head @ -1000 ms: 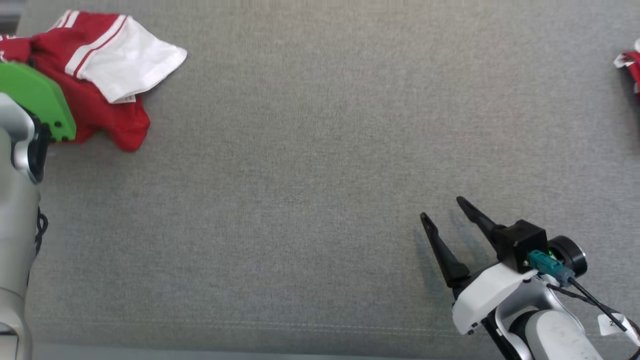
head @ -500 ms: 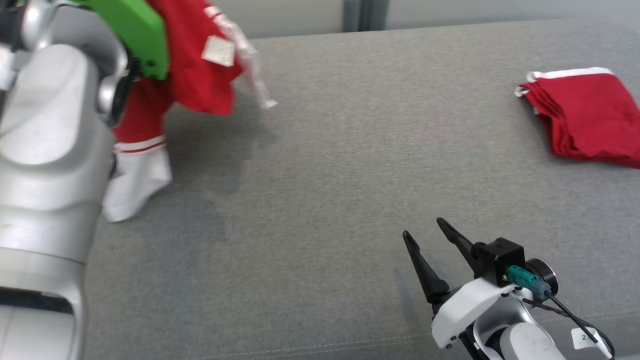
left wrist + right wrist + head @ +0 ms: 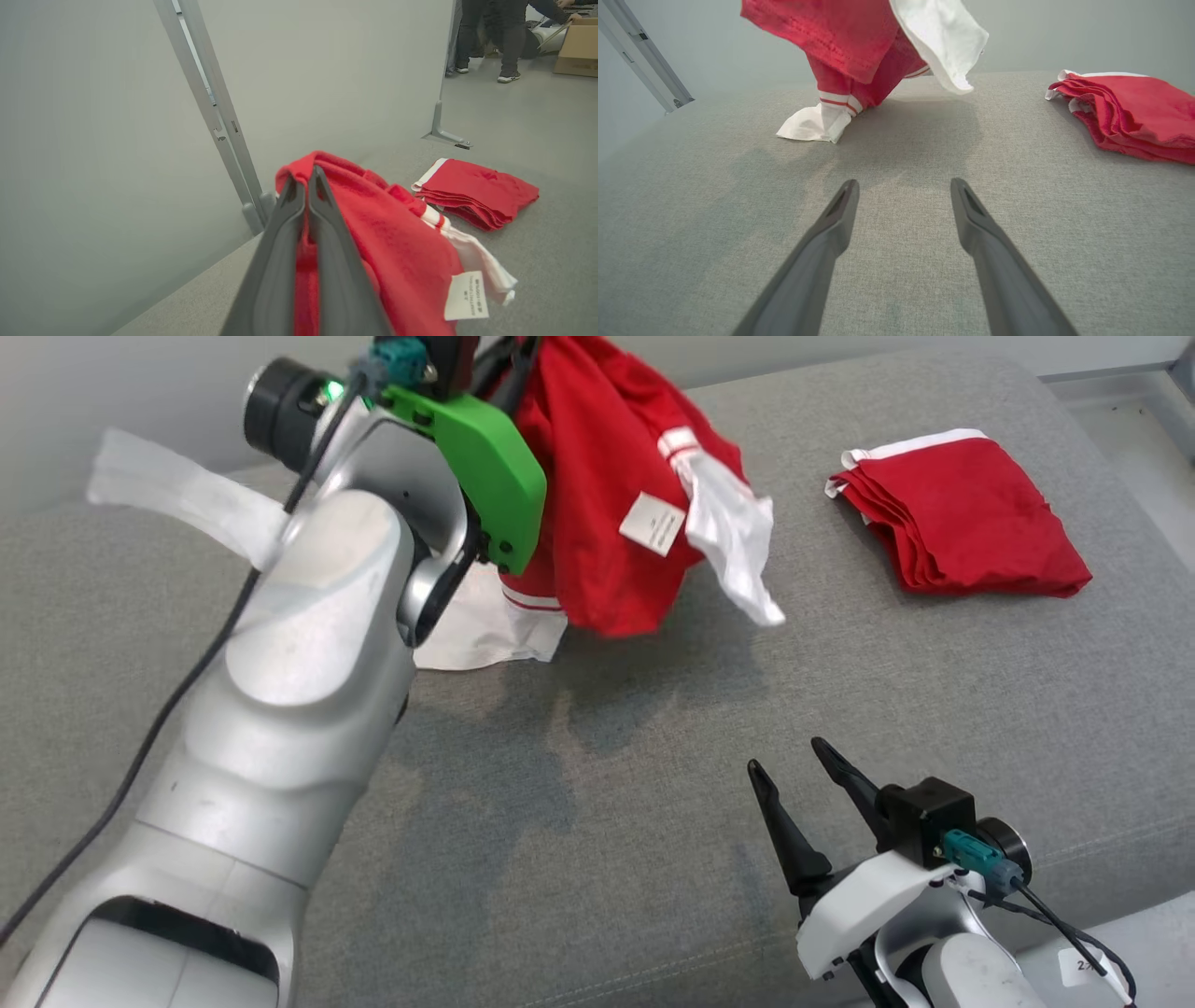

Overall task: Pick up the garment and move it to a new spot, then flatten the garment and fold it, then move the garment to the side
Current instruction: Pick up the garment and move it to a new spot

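The garment [image 3: 607, 504] is red with white sleeves and a white label. It hangs bunched from my left gripper [image 3: 303, 175], whose fingers are shut on its top fold. One white sleeve end [image 3: 485, 635] still rests on the grey padded surface [image 3: 653, 756]; the other sleeve dangles free. In the right wrist view the garment [image 3: 859, 32] hangs ahead and above. My right gripper [image 3: 787, 756] stands open low over the surface at the near right, nothing between its fingers [image 3: 831, 224].
A folded pile of red cloth [image 3: 962, 513] lies at the far right of the surface. Beyond the surface stands a grey partition with a metal post [image 3: 210, 93]. A person's legs [image 3: 504, 32] and a cardboard box [image 3: 577, 46] are farther off.
The garment, lying crumpled on the surface a second ago, now hangs lifted from my shut left gripper. The head camera has turned. The right gripper stays open.
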